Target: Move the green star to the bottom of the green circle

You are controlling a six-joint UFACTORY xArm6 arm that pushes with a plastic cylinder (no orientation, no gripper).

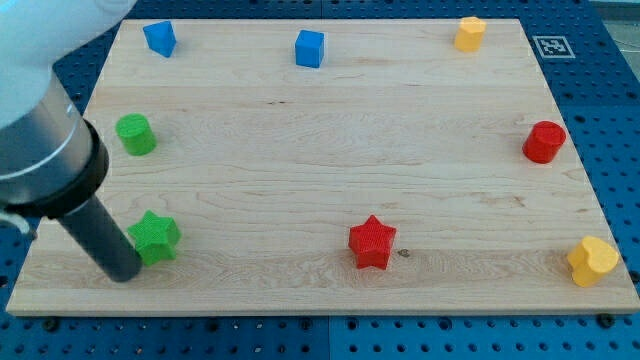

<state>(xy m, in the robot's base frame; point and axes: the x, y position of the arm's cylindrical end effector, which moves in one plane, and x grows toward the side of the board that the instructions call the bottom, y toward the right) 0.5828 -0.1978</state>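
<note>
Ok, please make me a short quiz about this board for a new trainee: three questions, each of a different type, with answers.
1. True or false: my tip is at the view's left of the green star, close beside it.
2. Which block lies nearest the red star? A) blue cube B) red cylinder C) green star
3. Fill in: the green circle lies toward the view's ___ from the green star.

Key: 1 true; 2 B; 3 top.

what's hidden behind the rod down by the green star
My tip sits at the green star's left edge, and the rod covers that edge and a strip of the wooden board. Whether tip and star actually touch cannot be seen. The green circle above stays uncovered.
</note>
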